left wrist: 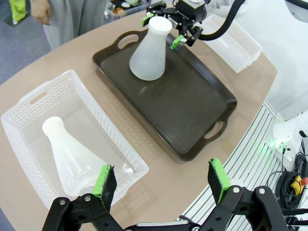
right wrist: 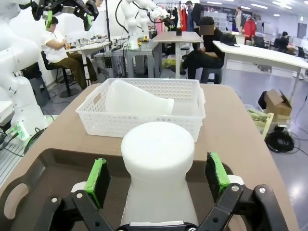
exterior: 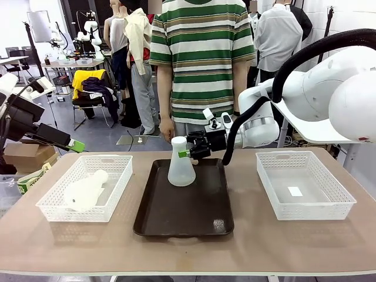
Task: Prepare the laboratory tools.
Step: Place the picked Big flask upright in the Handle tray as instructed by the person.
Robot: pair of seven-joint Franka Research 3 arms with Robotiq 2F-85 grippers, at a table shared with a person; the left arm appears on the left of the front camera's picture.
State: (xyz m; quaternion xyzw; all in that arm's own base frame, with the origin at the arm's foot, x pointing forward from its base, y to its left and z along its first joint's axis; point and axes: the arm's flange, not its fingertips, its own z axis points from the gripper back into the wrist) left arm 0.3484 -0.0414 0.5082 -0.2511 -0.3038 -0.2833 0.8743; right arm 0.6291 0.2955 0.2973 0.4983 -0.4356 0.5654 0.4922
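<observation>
Frosted-white conical flask point(exterior: 181, 170) upright at 12 o'clock on dark brown tray point(exterior: 194, 217); right gripper point(right wrist: 157, 177) wide open, empty, straddling neck, best backed out level.

Printed lettering on the green-and-white box at far left, no legible numbers

The flask point(exterior: 181, 169) is frosted white, the tray point(exterior: 188, 218) dark brown, the shirt point(exterior: 202, 59) green-and-white striped.

Grey floor point(right wrist: 269, 86), white tables point(right wrist: 260, 50), a cardboard box point(right wrist: 275, 101), bright ceiling lights point(right wrist: 231, 4).
</observation>
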